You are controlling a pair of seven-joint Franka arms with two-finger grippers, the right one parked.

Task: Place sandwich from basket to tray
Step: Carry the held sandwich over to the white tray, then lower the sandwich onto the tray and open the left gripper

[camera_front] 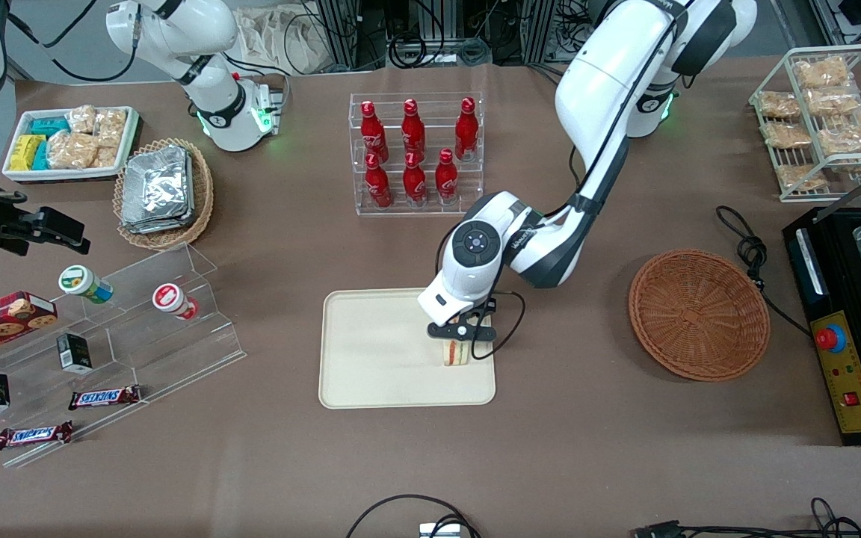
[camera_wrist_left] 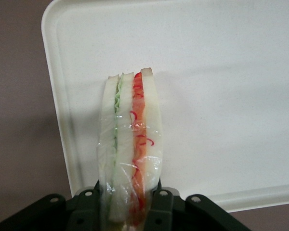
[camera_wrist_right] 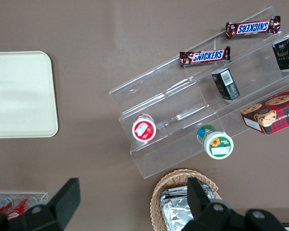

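We see the left arm's gripper [camera_front: 461, 333] low over the tray [camera_front: 371, 366], clenched on the sandwich [camera_front: 455, 353]. In the left wrist view its two black fingers [camera_wrist_left: 160, 204] press against the outer bread slices, and the sandwich [camera_wrist_left: 130, 149] stands on edge between them, its clear wrap crinkled over green filling on one side and red on the other. The wedge sits over the tray's surface [camera_wrist_left: 221, 96] near one short rim; whether its lower edge touches the tray we cannot tell.

From the front camera, taking the tray's middle as the dial's centre, the sandwich is at about 3 o'clock, close to the rim that faces the working arm's end of the table. The basket [camera_front: 699, 314] lies well apart from the tray, also at roughly 3 o'clock, toward the working arm's end (nothing shows inside it). At 12 o'clock from the tray, farther from the front camera, a clear rack of red bottles [camera_front: 414, 153] stands upright. At about 9 o'clock, toward the parked arm's end, a clear stepped shelf [camera_front: 139, 321] carries two small round tubs, little dark boxes and two Snickers bars [camera_front: 104, 397]. At 10 o'clock a lighter wicker basket with foil packs [camera_front: 158, 190] rests beside a white tray of snack packets [camera_front: 72, 142].
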